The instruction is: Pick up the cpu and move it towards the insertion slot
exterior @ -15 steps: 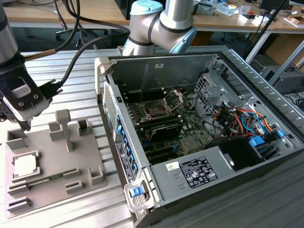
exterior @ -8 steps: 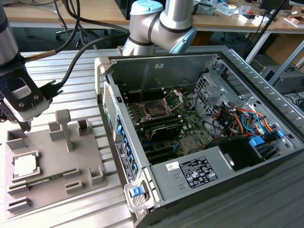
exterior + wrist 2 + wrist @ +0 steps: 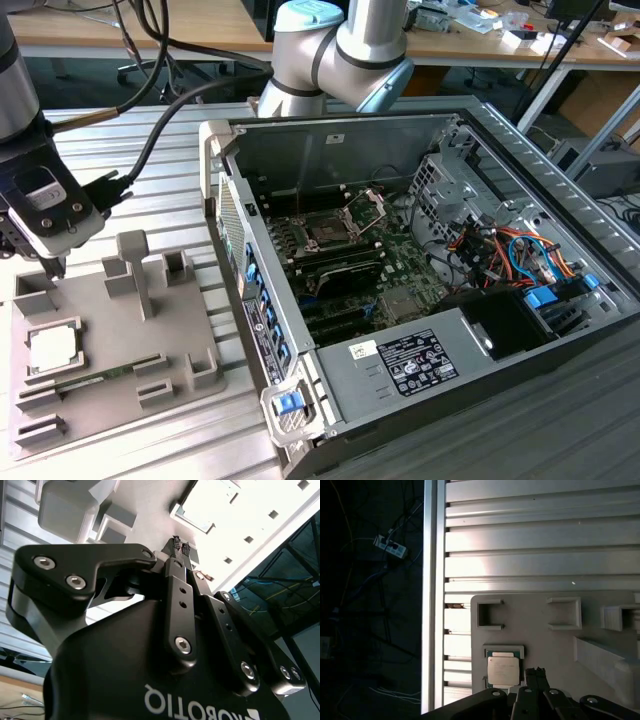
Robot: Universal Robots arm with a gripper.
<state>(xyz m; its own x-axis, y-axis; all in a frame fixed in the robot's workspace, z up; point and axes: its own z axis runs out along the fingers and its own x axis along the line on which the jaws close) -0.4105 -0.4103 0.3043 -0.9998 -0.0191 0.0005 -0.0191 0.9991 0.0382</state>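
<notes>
The cpu [image 3: 52, 348] is a pale silver square lying flat in its pocket on the grey fixture plate [image 3: 110, 330], at the exterior view's left. In the first wrist view the cpu [image 3: 503, 670] sits just beside my gripper's tips [image 3: 535, 671]. My gripper [image 3: 57, 268] hangs a little above the plate, just past the cpu's far edge, and holds nothing. Its fingers [image 3: 176, 544] are pressed together, so it is shut. The insertion slot [image 3: 328, 232] is a dark square socket with its metal plate hinged up, on the board inside the open computer case.
The case [image 3: 420, 300] lies open at the exterior view's right, with cables and a power supply inside. A green memory stick [image 3: 95, 380] lies on the plate near the cpu. Grey posts [image 3: 135, 265] rise from the plate. Ribbed aluminium table [image 3: 540, 540] surrounds the plate.
</notes>
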